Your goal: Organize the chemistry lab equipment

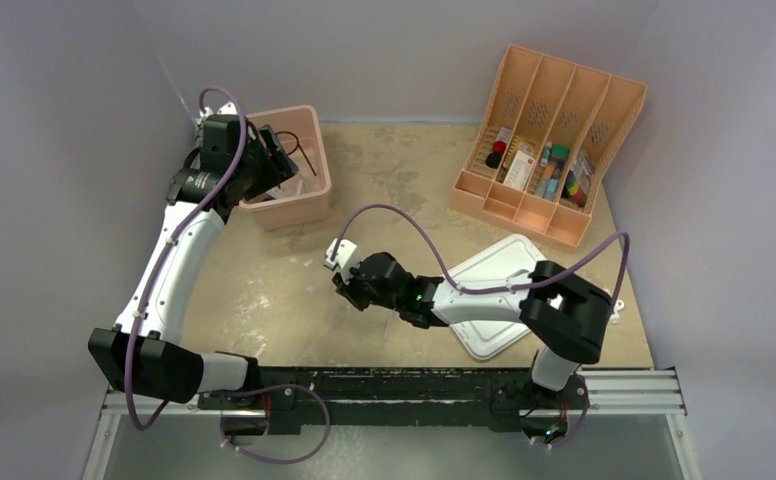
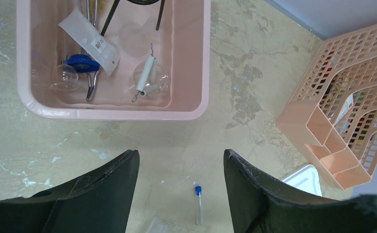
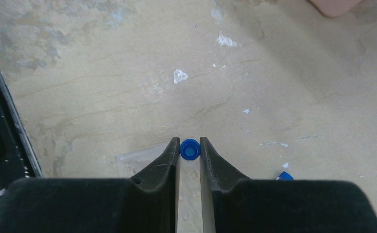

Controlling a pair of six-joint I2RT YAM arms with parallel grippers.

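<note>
My right gripper is shut on a blue-capped thin tube, its cap between the fingertips, above the table's middle. A second blue cap peeks out to its right. It is the tube that lies on the table in the left wrist view. A clear plastic tray lies flat under the right gripper. My left gripper is open and empty, above the pink bin. The bin holds steel forceps, a blue-based glass piece, a wire triangle and a black wire ring.
An orange divided organizer with small items stands at the back right. A white lid lies under the right forearm. A white packet lies in the bin. The black base rail runs along the near edge.
</note>
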